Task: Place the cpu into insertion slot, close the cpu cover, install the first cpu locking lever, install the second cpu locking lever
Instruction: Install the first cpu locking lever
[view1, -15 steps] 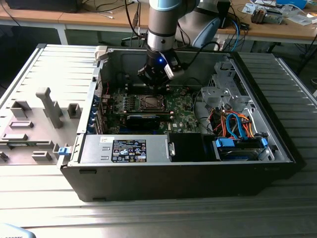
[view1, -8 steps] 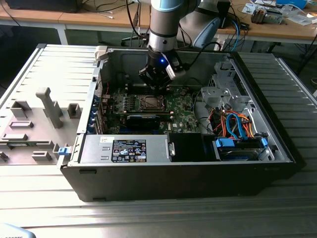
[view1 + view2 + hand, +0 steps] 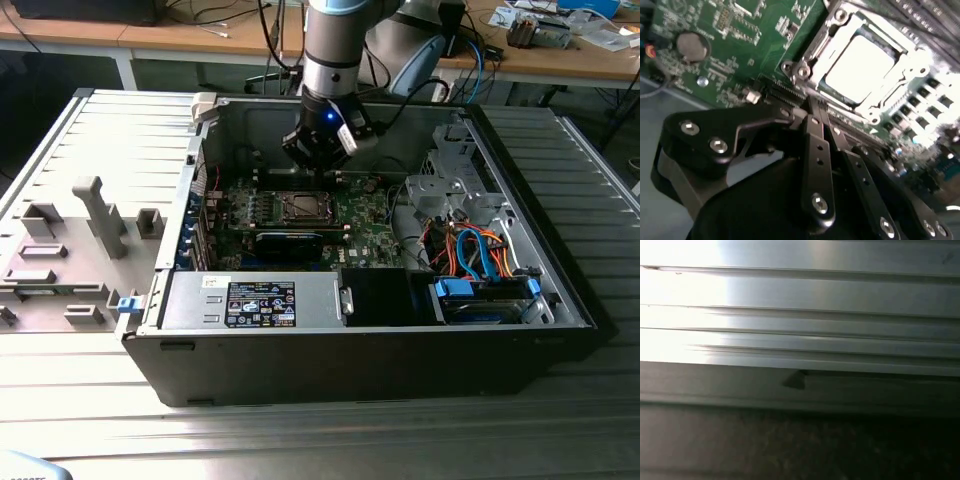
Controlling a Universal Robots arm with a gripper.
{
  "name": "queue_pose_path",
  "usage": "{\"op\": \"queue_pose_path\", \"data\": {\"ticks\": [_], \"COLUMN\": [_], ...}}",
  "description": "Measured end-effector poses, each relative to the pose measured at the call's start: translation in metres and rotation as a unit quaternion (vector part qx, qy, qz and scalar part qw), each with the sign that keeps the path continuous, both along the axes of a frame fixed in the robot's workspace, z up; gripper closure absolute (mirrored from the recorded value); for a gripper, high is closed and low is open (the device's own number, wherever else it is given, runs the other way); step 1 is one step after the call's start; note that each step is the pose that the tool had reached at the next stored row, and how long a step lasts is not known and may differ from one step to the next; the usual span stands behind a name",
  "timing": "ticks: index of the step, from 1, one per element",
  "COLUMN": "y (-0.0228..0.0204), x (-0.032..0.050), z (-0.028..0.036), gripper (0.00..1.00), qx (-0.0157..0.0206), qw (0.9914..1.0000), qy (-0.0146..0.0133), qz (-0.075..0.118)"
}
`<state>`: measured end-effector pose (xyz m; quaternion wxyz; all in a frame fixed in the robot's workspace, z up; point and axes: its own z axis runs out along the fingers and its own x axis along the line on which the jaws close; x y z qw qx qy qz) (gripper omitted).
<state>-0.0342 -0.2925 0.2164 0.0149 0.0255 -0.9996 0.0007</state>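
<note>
The cpu point(image 3: 857, 65) lies flat in the insertion slot point(image 3: 300, 207), its pale face showing bright in the second wrist view. The cpu cover point(image 3: 812, 52) is down over it, with its silver frame around the chip. My gripper point(image 3: 816, 106) is shut, and its black fingers point(image 3: 816, 150) meet at a point right beside the socket's edge, with nothing visible between them. In the exterior view the gripper point(image 3: 318, 172) hangs inside the open computer case, just behind the socket. I cannot make out the locking levers clearly.
The green board point(image 3: 740, 50) carries a round coin battery point(image 3: 692, 46). A silver-grey power supply point(image 3: 270, 300) lies in front of the socket, and a drive cage with blue and orange cables point(image 3: 480, 260) on the exterior view's right. A grey fixture point(image 3: 90, 230) stands outside. Ribbed grey metal point(image 3: 800, 330) is close.
</note>
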Motion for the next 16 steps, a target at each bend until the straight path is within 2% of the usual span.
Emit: {"op": "queue_pose_path", "data": {"ticks": [2,4,5,8,10,12,14,16], "y": [-0.0016,-0.0055,-0.0101,-0.0194,-0.0282,-0.0349,-0.0375,-0.0377], "x": [-0.0006,-0.0014,-0.0018,-0.0019,-0.0020,-0.0020,-0.0020,-0.0021], "z": [0.0011,0.0012,0.0012,0.0011,0.0012,0.0011,0.0016,0.0052], "gripper": [0.89,0.89,0.89,0.89,0.89,0.89,0.89,0.89], "qx": [0.0001,0.0000,0.0000,0.0000,-0.0001,0.0000,-0.0001,-0.0001], "qw": [1.00000,1.00000,1.00000,1.00000,1.00000,1.00000,1.00000,1.00000], "qy": [-0.0005,-0.0007,-0.0007,-0.0008,-0.0007,-0.0007,-0.0007,-0.0007], "qz": [0.000,0.000,0.000,0.000,0.000,0.000,0.000,0.000]}}
